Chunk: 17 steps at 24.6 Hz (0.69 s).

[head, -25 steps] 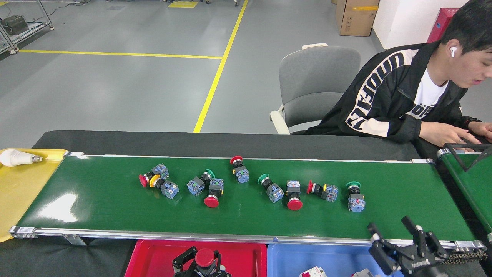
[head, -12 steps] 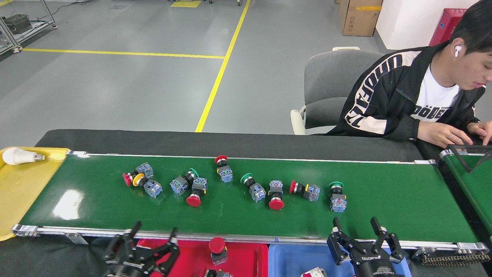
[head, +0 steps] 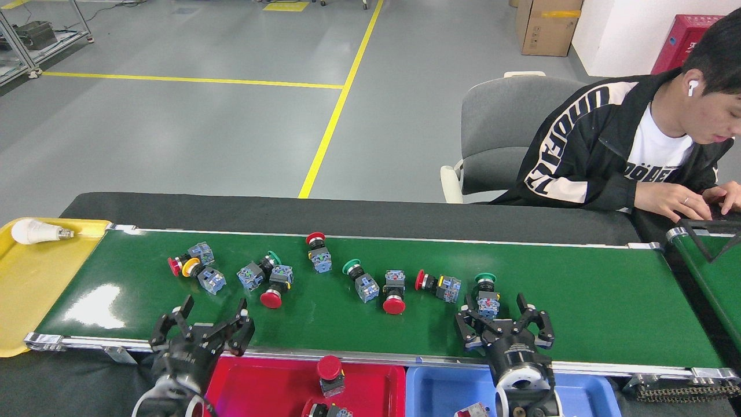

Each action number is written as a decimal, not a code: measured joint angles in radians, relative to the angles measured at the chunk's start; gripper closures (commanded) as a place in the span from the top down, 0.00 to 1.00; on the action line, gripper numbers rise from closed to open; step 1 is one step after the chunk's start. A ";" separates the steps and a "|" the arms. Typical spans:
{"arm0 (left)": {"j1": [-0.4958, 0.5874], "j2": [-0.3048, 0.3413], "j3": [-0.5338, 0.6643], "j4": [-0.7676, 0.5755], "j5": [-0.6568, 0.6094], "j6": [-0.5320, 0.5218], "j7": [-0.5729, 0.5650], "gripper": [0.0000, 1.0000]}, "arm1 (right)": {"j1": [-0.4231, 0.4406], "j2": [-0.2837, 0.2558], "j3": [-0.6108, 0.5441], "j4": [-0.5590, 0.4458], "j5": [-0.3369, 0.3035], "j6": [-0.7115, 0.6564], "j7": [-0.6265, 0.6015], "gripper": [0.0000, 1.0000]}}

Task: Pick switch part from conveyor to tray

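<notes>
The conveyor (head: 579,301) carries several switch parts with red, green or yellow caps in a loose row. My right gripper (head: 496,313) is open over the belt's near side, its fingertips on either side of a green-capped switch part (head: 486,291). My left gripper (head: 215,313) is open and holds nothing, at the belt's near rail below the red and yellow-capped pair (head: 194,269). A red tray (head: 260,388) below the rail holds a red-capped switch part (head: 330,370). A blue tray (head: 446,388) lies beside it.
A yellow tray (head: 35,289) with a light bulb (head: 35,231) sits at the belt's left end. A smaller green belt (head: 709,278) begins at the right. A person (head: 625,156) sits behind the belt at the right, next to a grey chair (head: 503,133).
My left gripper let go of the red-capped switch part in the red tray and rose to the belt's rail. My right gripper moved left and forward to the green-capped part. The parts drifted left.
</notes>
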 measured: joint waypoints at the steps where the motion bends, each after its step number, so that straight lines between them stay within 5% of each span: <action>1: -0.035 0.028 0.000 0.050 0.000 0.016 0.000 1.00 | -0.001 -0.005 0.003 0.000 -0.005 -0.009 -0.008 0.20; 6: -0.161 0.086 0.001 0.265 0.000 0.076 0.007 1.00 | -0.005 -0.009 0.007 -0.001 -0.016 -0.082 -0.050 0.12; 10: -0.250 0.120 -0.001 0.430 0.000 0.100 0.010 0.80 | -0.005 -0.009 0.008 -0.005 -0.019 -0.105 -0.054 0.12; 11: -0.265 0.127 -0.002 0.457 0.001 0.101 0.011 0.56 | -0.004 -0.009 0.009 -0.007 -0.020 -0.111 -0.055 0.12; 14: -0.274 0.152 -0.002 0.481 0.023 0.080 0.019 0.10 | 0.000 -0.009 0.009 -0.026 -0.034 -0.124 -0.055 0.12; 17: -0.267 0.158 -0.001 0.475 0.036 0.046 0.031 0.03 | 0.052 -0.009 0.010 -0.129 -0.051 -0.167 -0.055 0.12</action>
